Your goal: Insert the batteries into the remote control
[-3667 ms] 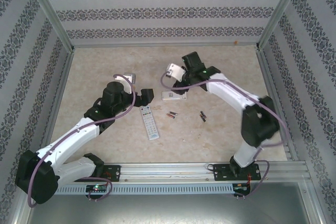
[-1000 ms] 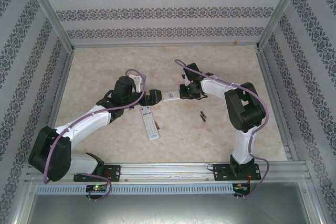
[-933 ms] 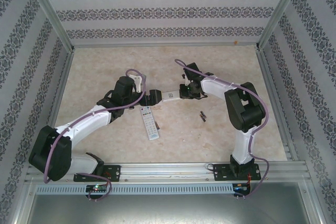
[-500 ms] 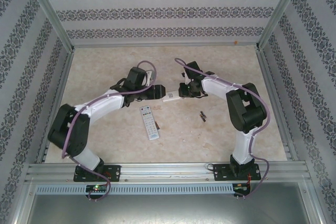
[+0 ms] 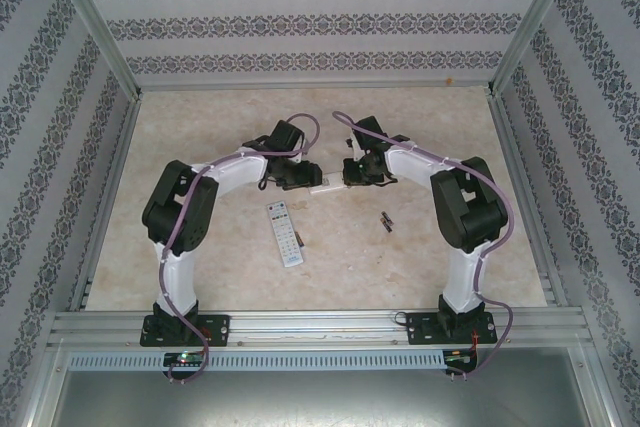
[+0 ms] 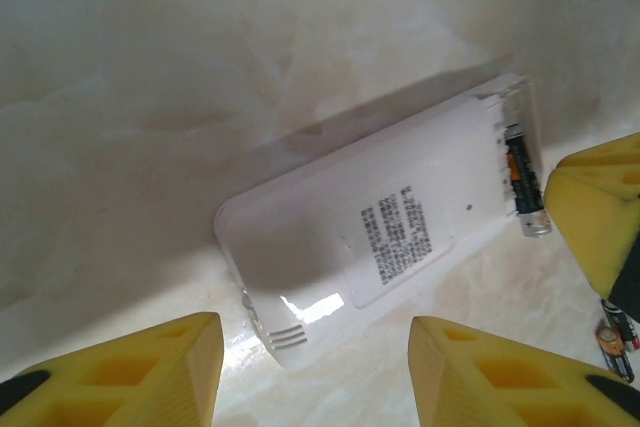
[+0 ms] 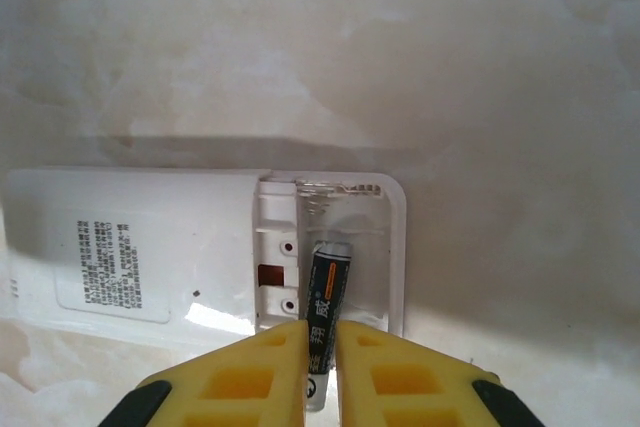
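A white remote control (image 5: 322,185) lies face down mid-table, its battery compartment (image 7: 345,237) uncovered at the right end. My right gripper (image 7: 320,347) is shut on a dark battery (image 7: 326,287), which slants with its far tip inside the compartment. The left wrist view shows the same battery (image 6: 522,182) in the bay beside the right gripper's yellow finger (image 6: 595,207). My left gripper (image 6: 315,367) stands open at the remote's (image 6: 390,237) other end, whose corner lies just ahead of the gap between its fingers. From above, the left gripper (image 5: 300,175) and right gripper (image 5: 348,175) face each other across the remote.
A second remote (image 5: 285,234) with buttons up lies nearer the arms, left of centre. Two loose batteries (image 5: 386,222) rest on the table to the right, and loose batteries (image 6: 615,337) also appear at the left wrist view's right edge. Patterned walls enclose the table.
My left arm has swung forward and right to the remote's left end, and its jaws have narrowed. The right gripper stays at the compartment with the battery.
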Motion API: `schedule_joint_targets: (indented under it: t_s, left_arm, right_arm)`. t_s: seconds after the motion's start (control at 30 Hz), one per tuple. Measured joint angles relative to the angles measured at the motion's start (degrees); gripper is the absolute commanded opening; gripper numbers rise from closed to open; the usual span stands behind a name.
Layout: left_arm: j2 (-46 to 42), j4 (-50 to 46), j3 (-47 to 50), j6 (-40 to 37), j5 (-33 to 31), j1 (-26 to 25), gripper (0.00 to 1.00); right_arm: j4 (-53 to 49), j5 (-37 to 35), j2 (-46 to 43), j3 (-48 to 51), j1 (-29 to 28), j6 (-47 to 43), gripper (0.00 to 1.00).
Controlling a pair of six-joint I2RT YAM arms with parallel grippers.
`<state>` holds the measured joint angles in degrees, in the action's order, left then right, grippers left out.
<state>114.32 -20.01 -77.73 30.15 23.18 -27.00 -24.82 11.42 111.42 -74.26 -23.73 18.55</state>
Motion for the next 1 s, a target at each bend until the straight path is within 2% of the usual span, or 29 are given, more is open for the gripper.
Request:
schedule_joint_targets:
  t_s: [0.27,0.8,1.0]
  left_arm:
    - [2.3,-0.9,-1.9,-0.6,1.8,0.0,0.42]
    - [4.9,-3.7,-4.7,-1.7,-0.2,0.1,0.35]
    - [4.9,-3.9,-4.9,-2.4,-0.7,0.2,0.32]
  right_arm:
    - [-0.1,0.9,1.4,-1.0,0.3,-1.0,0.13]
    - [-3.2,1.9,3.9,-4.8,0.7,-2.9,0.12]
    - [-3.3,2.1,3.9,-4.9,0.7,-3.4,0.16]
